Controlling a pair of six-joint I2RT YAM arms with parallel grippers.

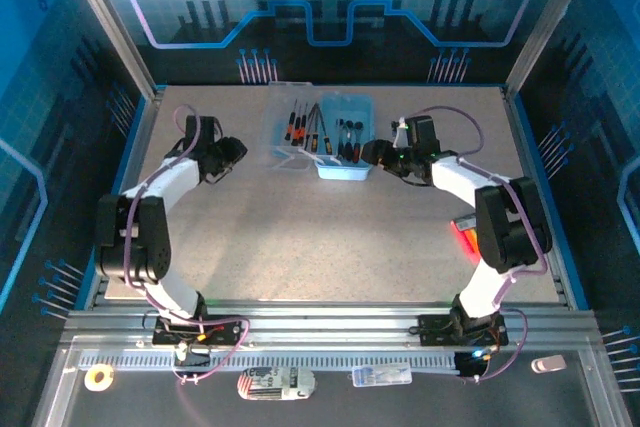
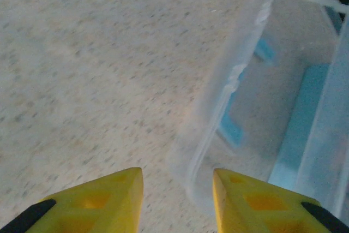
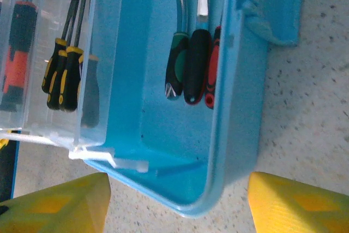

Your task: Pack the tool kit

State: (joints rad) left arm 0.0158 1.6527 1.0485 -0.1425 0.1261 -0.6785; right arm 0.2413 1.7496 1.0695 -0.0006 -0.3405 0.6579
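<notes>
Your right gripper [image 3: 179, 203] stands wide, holding nothing, at the tool kit box's [image 3: 131, 107] near corner on the counter [image 3: 316, 107]; your left gripper [image 2: 177, 195], narrower, hovers empty beside the clear lid [image 2: 218, 96].

A translucent pale-blue rectangular plastic box [image 1: 345, 174] stands open at the far middle of the table [image 1: 300, 237], its clear hinged lid [image 1: 283, 139] folded flat to its left. Slim black-and-red and black-and-yellow screwdrivers [image 1: 298, 127] lie side by side on the lid. Green-, black- and red-handled tools [image 3: 191, 72] lie together inside the box.
</notes>
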